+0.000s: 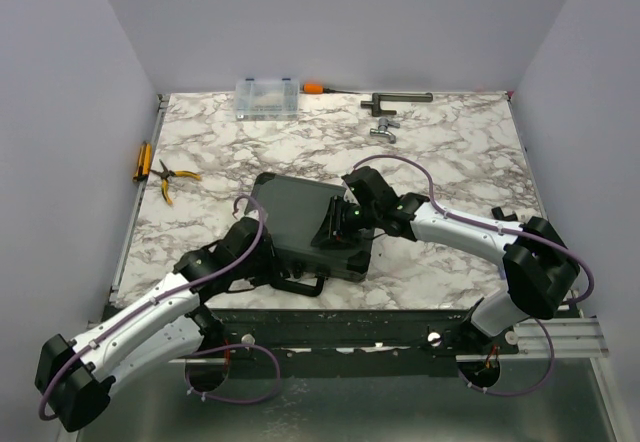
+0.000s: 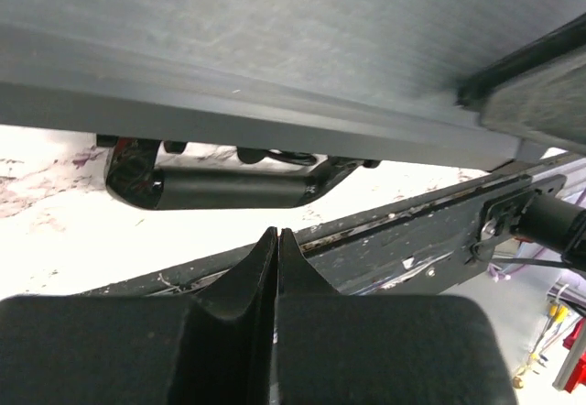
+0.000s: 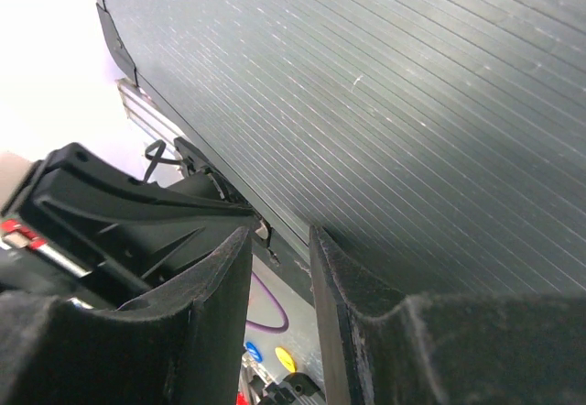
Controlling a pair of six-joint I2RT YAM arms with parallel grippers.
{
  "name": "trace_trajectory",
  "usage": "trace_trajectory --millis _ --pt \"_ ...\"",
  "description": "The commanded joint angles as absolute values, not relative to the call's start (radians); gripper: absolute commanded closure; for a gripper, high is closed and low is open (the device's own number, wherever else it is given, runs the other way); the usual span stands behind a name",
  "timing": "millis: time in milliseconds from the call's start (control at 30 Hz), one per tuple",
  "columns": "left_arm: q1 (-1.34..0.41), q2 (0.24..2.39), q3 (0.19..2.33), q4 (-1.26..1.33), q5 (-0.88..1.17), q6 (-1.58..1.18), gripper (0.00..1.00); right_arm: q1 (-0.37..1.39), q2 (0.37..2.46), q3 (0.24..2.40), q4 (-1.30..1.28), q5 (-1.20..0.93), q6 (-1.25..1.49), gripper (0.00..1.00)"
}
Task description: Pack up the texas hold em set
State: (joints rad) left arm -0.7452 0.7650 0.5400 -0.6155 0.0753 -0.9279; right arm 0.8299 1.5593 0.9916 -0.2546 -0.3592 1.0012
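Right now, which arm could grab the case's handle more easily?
Probably the left. The left claw, though shut, points straight at the handle just ahead, at the case's near edge. The right claw sits over the lid's near edge, farther away.

black case (image 1: pixel 295 210) w/ l pincer (image 1: pixel 262 254) & r pincer (image 1: pixel 335 225) at it.

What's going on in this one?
Both arms are working at the closed black case lying on the table. The left gripper, fingers shut and empty, sits at the case's near edge, close to its handle. The right gripper is at the lid's near right edge with its fingers narrowly apart. Whether they are pinching a latch there is unclear.
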Motion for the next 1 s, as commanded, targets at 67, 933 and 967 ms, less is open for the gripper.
trace_trajectory --millis 67,933,967 --pt "-0.741 0.795 0.467 -0.519 0.159 -0.982 1.00 0.838 1.663 0.891 -0.473 -0.254 0.923 0.63" --pt "-0.695 0.903 0.556 -0.368 -0.064 -1.017 1.00 0.838 1.683 0.792 -0.429 -0.217 0.937 0.68" --pt "-0.693 0.898 0.558 -0.349 -0.063 -1.010 1.00 0.838 1.683 0.793 -0.431 -0.217 0.937 0.68"
